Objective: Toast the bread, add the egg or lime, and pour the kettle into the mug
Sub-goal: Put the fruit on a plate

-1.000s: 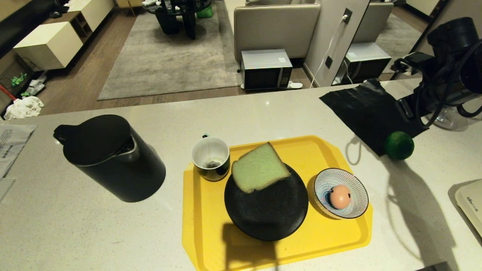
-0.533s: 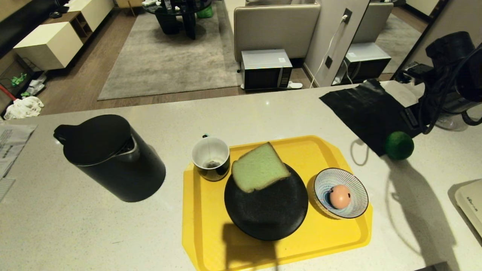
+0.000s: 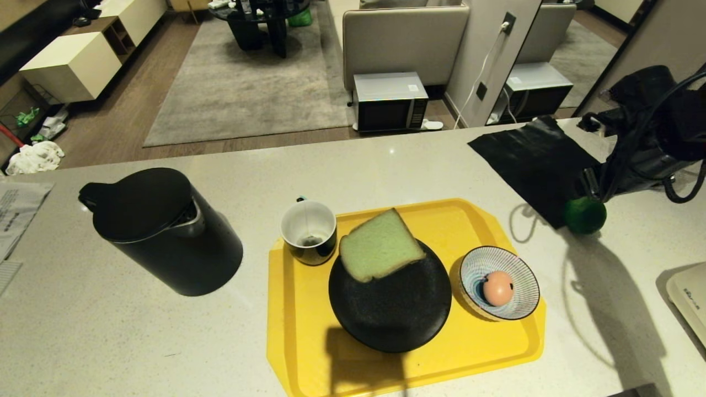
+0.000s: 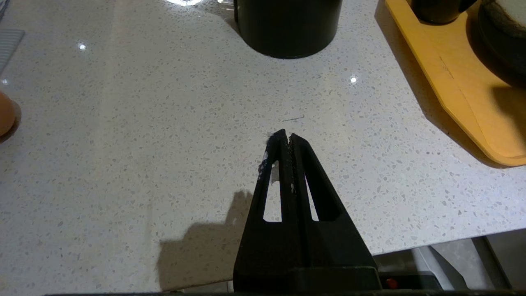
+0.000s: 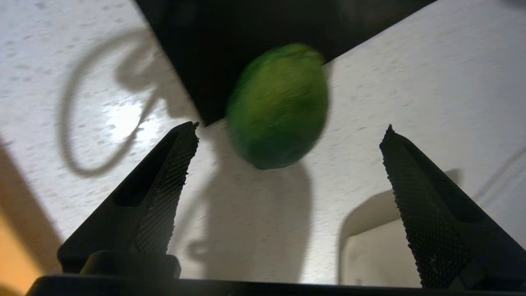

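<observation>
Your right gripper (image 5: 287,131) hangs over the counter (image 3: 386,165) near its right edge, fingers (image 5: 164,185) spread wide w/ nothing held. The lime (image 5: 279,107) sits on the counter just beyond the tips, between them, touching neither, at the black mat's (image 3: 529,160) corner. It's blurred. Left gripper (image 4: 286,137) is parked, fingers shut, empty, above bare counter.

The right gripper (image 5: 287,127) has descended toward the lime (image 5: 278,106), spreading wide.
</observation>
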